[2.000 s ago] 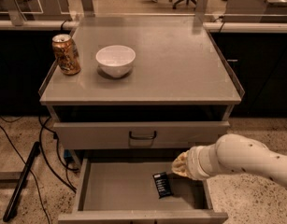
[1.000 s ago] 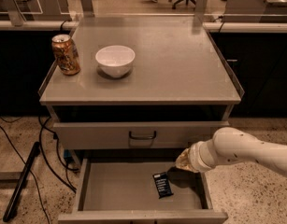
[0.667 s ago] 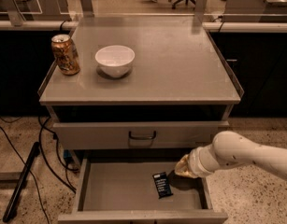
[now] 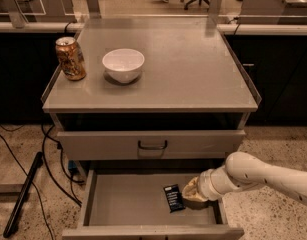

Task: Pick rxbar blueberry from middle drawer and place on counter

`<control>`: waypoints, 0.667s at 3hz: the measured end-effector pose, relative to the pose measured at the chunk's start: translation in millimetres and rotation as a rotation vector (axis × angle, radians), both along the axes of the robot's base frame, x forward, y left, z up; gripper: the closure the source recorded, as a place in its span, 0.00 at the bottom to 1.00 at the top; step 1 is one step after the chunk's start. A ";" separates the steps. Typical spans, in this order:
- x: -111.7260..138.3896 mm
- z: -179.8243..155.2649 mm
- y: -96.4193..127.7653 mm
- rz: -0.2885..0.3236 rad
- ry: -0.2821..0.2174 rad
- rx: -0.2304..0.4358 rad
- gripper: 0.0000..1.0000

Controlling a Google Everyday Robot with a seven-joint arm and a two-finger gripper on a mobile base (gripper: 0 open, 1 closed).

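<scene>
The rxbar blueberry, a small flat black bar with pale lettering, lies on the floor of the open middle drawer, right of centre. My gripper reaches in from the right on a white arm and sits low in the drawer, right beside the bar's right edge. The counter is the broad grey cabinet top above.
A gold-brown can and a white bowl stand on the counter's left half. A closed drawer with a black bow handle sits just above the open one. Cables and a dark pole lie on the floor at left.
The gripper has dropped a little lower into the drawer and closer to the bar. The bar has not moved.
</scene>
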State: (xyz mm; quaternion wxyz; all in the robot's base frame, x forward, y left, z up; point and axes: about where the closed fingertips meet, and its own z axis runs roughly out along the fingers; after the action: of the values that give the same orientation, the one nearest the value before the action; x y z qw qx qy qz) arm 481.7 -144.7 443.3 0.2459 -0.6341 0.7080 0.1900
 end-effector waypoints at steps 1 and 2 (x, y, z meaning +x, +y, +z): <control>-1.3 -2.7 0.8 0.001 0.004 0.002 1.00; -1.0 -8.2 -2.4 0.001 0.010 -0.017 1.00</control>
State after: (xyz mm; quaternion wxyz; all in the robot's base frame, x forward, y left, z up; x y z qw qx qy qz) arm 480.8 -147.0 435.0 0.2368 -0.6354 0.7106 0.1875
